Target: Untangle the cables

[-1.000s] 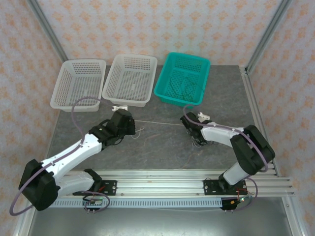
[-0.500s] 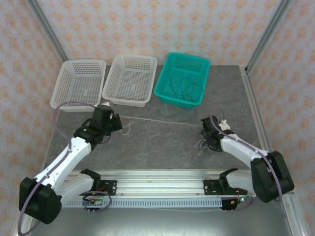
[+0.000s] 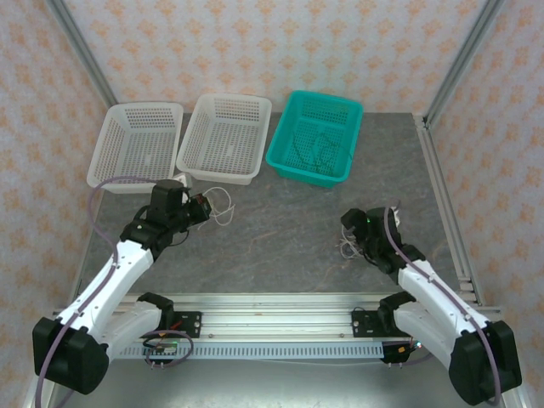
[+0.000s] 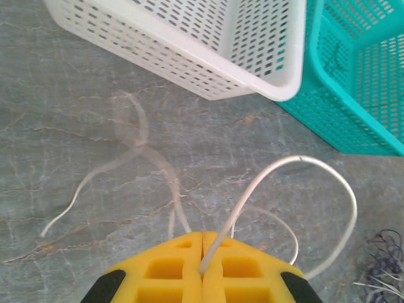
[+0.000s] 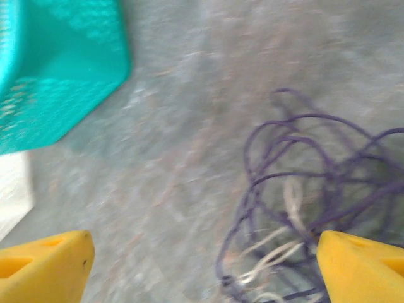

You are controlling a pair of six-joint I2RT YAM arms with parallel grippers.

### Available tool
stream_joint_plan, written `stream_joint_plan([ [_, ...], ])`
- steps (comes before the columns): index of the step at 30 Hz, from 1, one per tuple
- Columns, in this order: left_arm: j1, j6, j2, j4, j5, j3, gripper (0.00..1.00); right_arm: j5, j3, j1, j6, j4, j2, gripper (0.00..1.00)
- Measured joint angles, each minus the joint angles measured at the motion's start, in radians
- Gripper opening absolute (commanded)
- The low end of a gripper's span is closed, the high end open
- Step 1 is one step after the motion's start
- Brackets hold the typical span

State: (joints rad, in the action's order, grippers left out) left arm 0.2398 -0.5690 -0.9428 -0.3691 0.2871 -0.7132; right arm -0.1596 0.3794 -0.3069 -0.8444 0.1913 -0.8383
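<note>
Down on the worktop (image 3: 272, 246), in front of the teal basket (image 3: 293, 167) and a bit to its right, a small bundle (image 3: 345, 248) of purple and white cables is lying in a messy heap. The right pincer (image 5: 202, 246) is hanging over that spot with its yellow fingers (image 5: 44, 262) spread wide, holding nothing. The purple loops are lying closer to one finger than to the other, and the picture there is blurry.

Left of the teal basket, a white basket (image 3: 223, 140) is sitting just beside it. In front of that white basket, the left pincer (image 4: 201, 252) is squeezing tight on one white cable (image 4: 315, 165). The cable is curling out of the pincer in a big loop toward the teal basket and bending back again. More pale strands are trailing over the worktop on the side away from the teal basket, but they are looking blurry. Inside the teal basket, some thin dark cables (image 3: 316, 151) are resting.
</note>
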Motion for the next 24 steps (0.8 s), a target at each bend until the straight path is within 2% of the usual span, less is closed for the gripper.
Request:
stream_joint_plan([
  [3,0.000,0.000,0.019,-0.006,0.002,-0.042,0.00,-0.080,0.016,0.000,0.008,-0.030,0.014,0.96],
  [9,0.000,0.002,-0.026,-0.005,-0.021,-0.273,0.00,-0.187,0.076,0.000,-0.011,-0.095,0.022,0.97],
  [19,0.000,0.107,-0.412,0.017,-0.091,-0.831,0.00,-0.188,0.091,0.000,-0.024,-0.087,0.113,0.97],
  [24,-0.019,0.158,-0.585,0.000,-0.121,-1.067,0.00,-0.172,0.045,0.000,-0.050,-0.076,0.171,0.97],
])
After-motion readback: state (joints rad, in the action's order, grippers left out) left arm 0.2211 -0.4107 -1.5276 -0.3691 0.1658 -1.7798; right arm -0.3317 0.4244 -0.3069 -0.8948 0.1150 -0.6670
